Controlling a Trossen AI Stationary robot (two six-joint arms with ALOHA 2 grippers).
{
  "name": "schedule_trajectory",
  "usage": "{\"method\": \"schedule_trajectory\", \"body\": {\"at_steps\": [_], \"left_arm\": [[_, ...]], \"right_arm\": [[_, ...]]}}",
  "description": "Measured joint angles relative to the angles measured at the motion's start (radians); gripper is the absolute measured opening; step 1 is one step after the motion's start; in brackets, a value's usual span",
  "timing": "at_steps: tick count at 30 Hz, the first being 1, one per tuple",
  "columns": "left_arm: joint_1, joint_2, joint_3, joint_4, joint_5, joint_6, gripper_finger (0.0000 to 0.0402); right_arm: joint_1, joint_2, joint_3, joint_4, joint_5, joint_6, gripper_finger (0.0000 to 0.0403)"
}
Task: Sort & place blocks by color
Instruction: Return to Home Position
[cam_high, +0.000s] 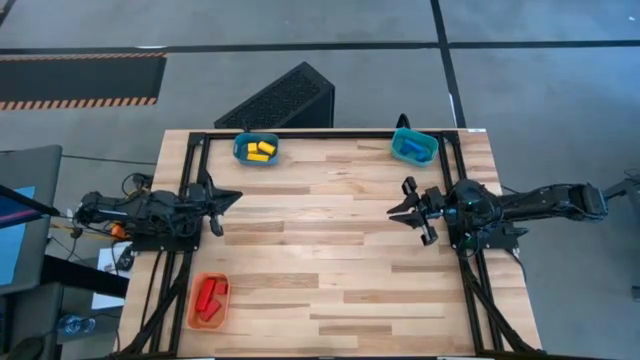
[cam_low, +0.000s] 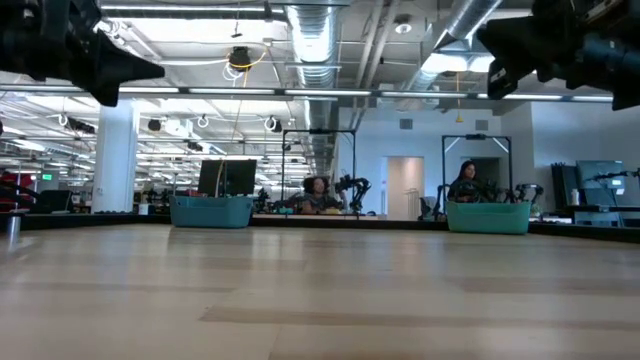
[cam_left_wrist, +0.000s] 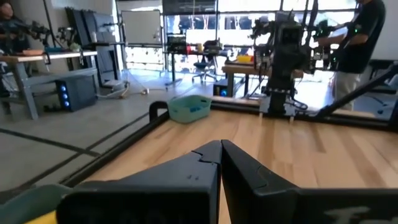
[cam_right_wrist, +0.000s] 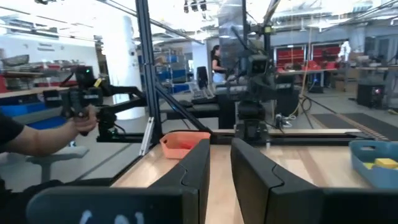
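Orange tray (cam_high: 191, 303), two teal trays (cam_high: 237, 152), blocks (cam_high: 260, 151) inside; left gripper (cam_high: 238, 197) closed, right gripper (cam_high: 392, 211) ajar.

Smooth pale wood table (cam_high: 330, 250), plastic orange tray (cam_high: 192, 305)

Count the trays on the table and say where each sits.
3. The left teal tray with yellow blocks and right teal tray with blue blocks, both at the table's top edge in the high view; orange tray with red blocks at bottom left.
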Motion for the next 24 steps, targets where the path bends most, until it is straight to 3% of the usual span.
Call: {"method": "schedule_trajectory", "body": {"at_steps": [6, 13, 18, 24], "left_arm": [[0.000, 0.000, -0.067, 0.095, 0.008, 0.000, 0.0000], [0.000, 0.000, -0.064, 0.091, 0.047, -0.001, 0.0000], [0.000, 0.000, -0.004, 0.104, 0.193, 0.064, 0.0000], [0.000, 0.000, -0.005, 0.033, 0.142, 0.063, 0.0000]], "right_arm": [[-0.013, -0.071, 0.000, -0.078, 0.000, -0.041, 0.0087], [-0.039, -0.119, -0.001, -0.157, -0.001, -0.070, 0.0087], [-0.043, -0.117, -0.075, 0.019, -0.001, -0.050, 0.0087], [-0.043, -0.087, -0.085, 0.044, -0.004, -0.028, 0.0087]]}}
